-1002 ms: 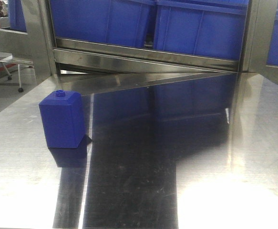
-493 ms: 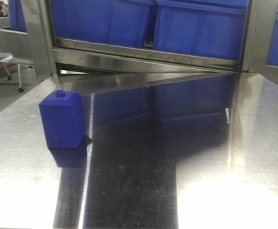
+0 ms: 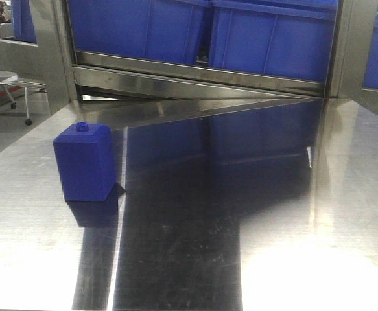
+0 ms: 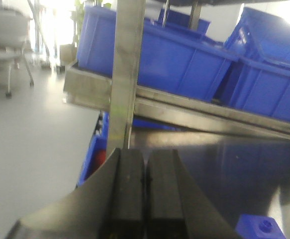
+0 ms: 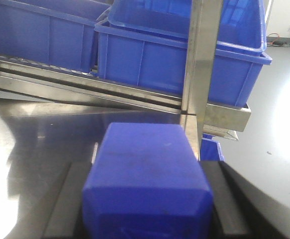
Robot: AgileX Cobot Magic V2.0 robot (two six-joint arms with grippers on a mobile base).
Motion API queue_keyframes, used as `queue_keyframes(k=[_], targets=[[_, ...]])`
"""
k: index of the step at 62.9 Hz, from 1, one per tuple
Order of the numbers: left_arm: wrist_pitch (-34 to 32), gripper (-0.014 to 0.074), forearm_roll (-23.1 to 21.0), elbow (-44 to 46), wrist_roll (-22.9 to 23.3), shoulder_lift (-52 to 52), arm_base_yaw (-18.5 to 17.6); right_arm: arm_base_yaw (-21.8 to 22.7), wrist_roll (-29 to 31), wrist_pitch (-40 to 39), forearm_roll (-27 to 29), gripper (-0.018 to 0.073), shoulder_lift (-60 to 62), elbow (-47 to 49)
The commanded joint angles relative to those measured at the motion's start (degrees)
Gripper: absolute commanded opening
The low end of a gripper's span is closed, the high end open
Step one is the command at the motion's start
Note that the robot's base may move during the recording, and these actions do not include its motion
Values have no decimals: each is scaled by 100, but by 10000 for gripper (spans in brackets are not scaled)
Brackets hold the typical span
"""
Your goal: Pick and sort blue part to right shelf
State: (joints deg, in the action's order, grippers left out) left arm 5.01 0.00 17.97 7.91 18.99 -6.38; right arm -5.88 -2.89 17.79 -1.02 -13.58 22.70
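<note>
In the right wrist view, the blue part sits clamped between the right gripper's dark fingers, facing the shelf's blue bins across the table. I judge the pick done. The next move is to carry it to the right shelf and release it. The left gripper hangs pinched together, empty, near the knobbed blue block.

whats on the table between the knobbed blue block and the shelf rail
Nothing: the front view shows bare steel table between the knobbed blue block and the shelf rail, only reflections.
</note>
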Motion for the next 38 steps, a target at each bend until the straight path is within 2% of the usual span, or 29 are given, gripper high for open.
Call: queue_keyframes(k=[1, 6, 11, 15, 19, 24, 28, 38], targets=[[12, 125, -81, 460, 308, 437, -40, 27, 4, -524, -74, 408, -48, 166], [428, 138, -121, 697, 307, 852, -40, 27, 4, -524, -74, 408, -48, 166], [581, 215, -121, 926, 307, 1182, -110, 27, 4, -524, -74, 408, -48, 166], [596, 315, -121, 1068, 307, 1422, -204, 27, 4, -524, -74, 408, -48, 166], [615, 464, -121, 1203, 307, 1649, -322, 27, 4, -524, -74, 408, -48, 166], [620, 575, -121, 1352, 323, 1954, -466, 27, 4, -524, -74, 408, -48, 166], [634, 598, -67, 1457, 323, 2168, -554, 27, 4, -524, -74, 408, -48, 166], [788, 587, 367, 1722, 323, 2749, -873, 27, 4, -524, -74, 408, -48, 166]])
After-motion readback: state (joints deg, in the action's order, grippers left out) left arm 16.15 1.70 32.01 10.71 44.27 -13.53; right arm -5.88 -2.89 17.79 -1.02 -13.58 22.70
